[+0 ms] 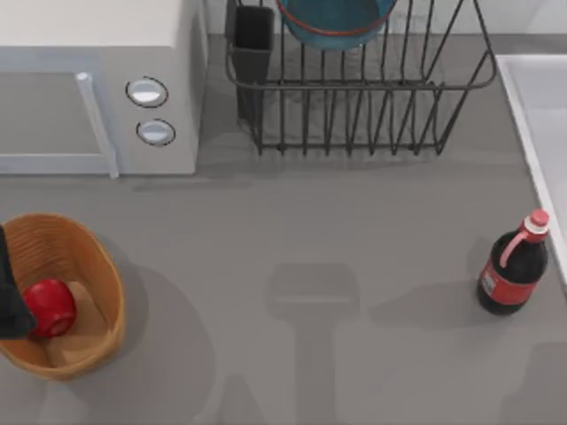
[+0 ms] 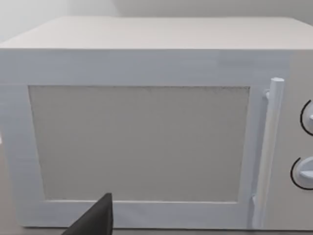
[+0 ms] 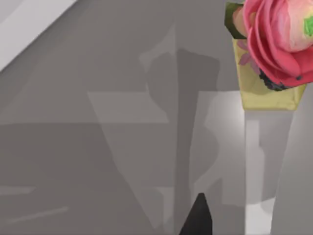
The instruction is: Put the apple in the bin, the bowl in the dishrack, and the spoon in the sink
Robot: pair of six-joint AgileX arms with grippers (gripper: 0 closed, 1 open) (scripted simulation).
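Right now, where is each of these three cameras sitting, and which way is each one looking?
Top view: above the table, looking down on the bin holding the apple, the dishrack with the bowl, and a bottle.
Left wrist view: on the left arm, facing the microwave door; a dark fingertip shows.
Right wrist view: on the right arm, facing grey table and a flower pot; a dark fingertip shows.
Shared: top and left wrist views both show the microwave.

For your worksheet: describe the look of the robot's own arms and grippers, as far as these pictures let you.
Little shows. The left arm is a black, angular shape at the top view's left edge, overlapping the bin. Each wrist view shows one matte black, pointed fingertip. No cables or markings are visible.
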